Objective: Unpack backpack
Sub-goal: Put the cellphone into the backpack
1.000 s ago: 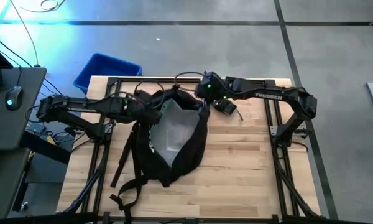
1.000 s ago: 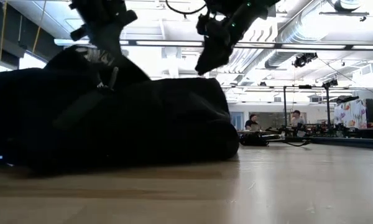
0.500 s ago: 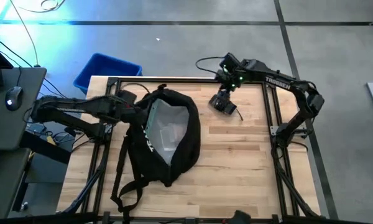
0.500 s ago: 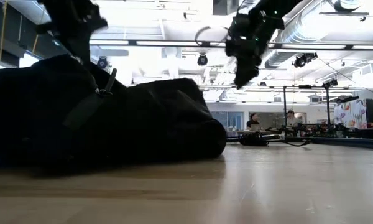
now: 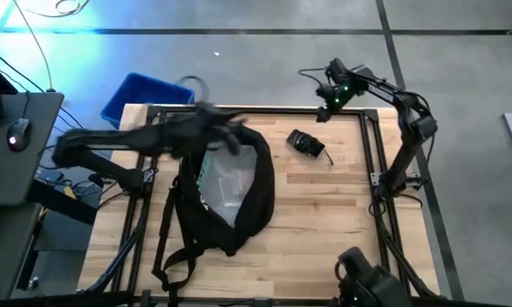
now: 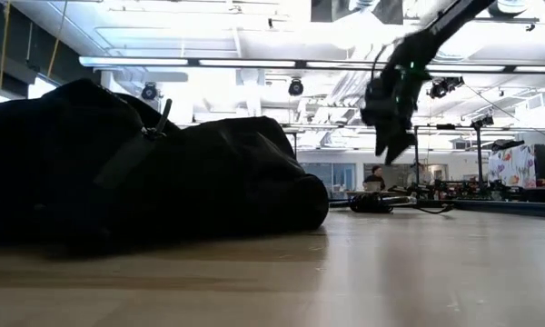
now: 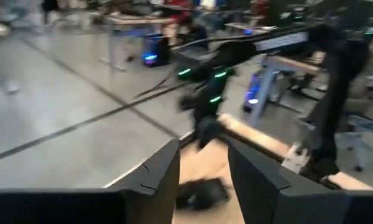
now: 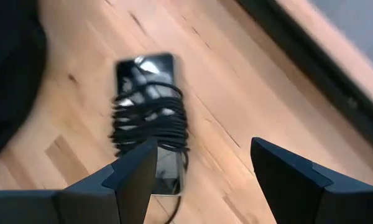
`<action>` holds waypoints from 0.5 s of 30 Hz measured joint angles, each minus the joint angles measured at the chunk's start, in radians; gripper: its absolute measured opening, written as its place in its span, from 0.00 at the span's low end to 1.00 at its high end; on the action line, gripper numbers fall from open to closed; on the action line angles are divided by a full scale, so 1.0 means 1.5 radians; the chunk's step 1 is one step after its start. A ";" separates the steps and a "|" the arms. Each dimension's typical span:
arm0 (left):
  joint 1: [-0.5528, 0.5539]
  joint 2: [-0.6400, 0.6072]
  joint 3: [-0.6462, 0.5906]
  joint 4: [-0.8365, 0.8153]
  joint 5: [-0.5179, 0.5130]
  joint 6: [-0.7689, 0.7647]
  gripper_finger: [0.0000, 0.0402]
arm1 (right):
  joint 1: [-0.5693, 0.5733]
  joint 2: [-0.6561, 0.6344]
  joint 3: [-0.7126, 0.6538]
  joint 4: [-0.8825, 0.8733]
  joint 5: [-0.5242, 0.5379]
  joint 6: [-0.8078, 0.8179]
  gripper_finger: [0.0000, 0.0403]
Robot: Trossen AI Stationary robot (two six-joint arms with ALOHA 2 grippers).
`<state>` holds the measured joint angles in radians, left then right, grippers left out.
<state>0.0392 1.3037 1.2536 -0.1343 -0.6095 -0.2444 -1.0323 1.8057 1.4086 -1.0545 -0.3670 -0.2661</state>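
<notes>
The black backpack lies flat on the wooden table, left of centre. Its mouth gapes upward and shows pale, clear-wrapped contents; its straps trail toward the near edge. In the low view the backpack is a slumped mound. My left gripper hovers blurred over the bag's far end, open and empty. A black charger wound with its cord lies on the table right of the bag. My right gripper hangs open above the far edge, beyond the charger.
A blue bin stands on the floor past the table's far left corner. A desk with a mouse is at the left. A dark device sits at the near edge. Bare wood lies right of the bag.
My left gripper has let go of the backpack's far rim, risen, and tipped up toward level; the bag's mouth has slumped and drawn in slightly narrower. My right gripper has swung from over the bag's mouth toward the table's far right, past the charger, which has stayed put.
</notes>
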 joint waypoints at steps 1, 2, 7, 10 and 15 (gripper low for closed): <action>0.014 0.037 -0.001 0.047 0.034 0.003 0.26 | -0.005 0.018 0.000 -0.009 -0.009 -0.001 0.60; 0.028 0.074 -0.001 0.094 0.074 0.000 0.25 | -0.008 0.037 0.000 -0.017 -0.024 -0.003 0.60; 0.084 0.248 0.008 0.220 0.250 -0.074 0.20 | -0.014 0.113 0.000 -0.038 -0.079 -0.018 0.60; 0.096 0.340 0.038 0.194 0.302 -0.087 0.17 | -0.010 0.141 0.000 -0.039 -0.088 -0.021 0.60; 0.101 0.453 0.118 0.126 0.353 -0.101 0.13 | -0.006 0.155 -0.011 -0.032 -0.112 -0.019 0.60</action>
<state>0.1905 1.9832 1.4305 0.0548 -0.0804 -0.3962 -1.0410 2.0388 1.3922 -1.1025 -0.5350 -0.2951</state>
